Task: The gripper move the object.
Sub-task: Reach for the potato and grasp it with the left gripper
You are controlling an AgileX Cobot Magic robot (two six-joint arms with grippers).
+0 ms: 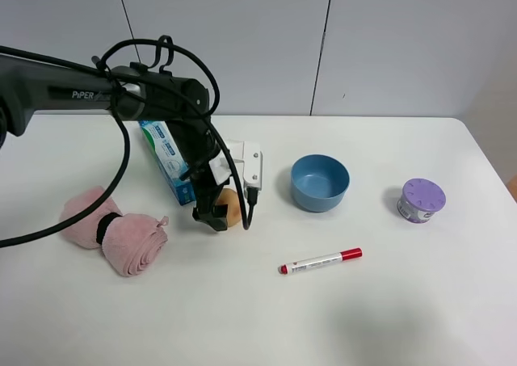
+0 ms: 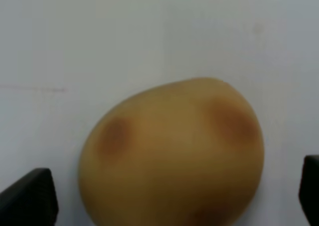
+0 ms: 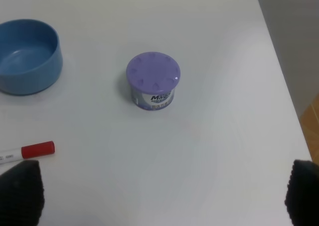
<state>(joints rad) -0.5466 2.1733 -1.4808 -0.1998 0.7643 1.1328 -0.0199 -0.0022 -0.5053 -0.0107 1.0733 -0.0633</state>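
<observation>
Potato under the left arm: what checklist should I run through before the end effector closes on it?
1. The potato sits between the left end effector's jaws: ok, one jaw shows on each side in the left wrist view.
2. Jaws open wider than the potato: ok, white table shows in both gaps.
3. Jaws low enough to grip: ok, they are close to the table.
4. The blue-and-white box clear of the left arm: cannot tell, the arm overlaps it in the high view.
5. The right end effector out of the way: ok, open, high over the table, away from the potato.
</observation>
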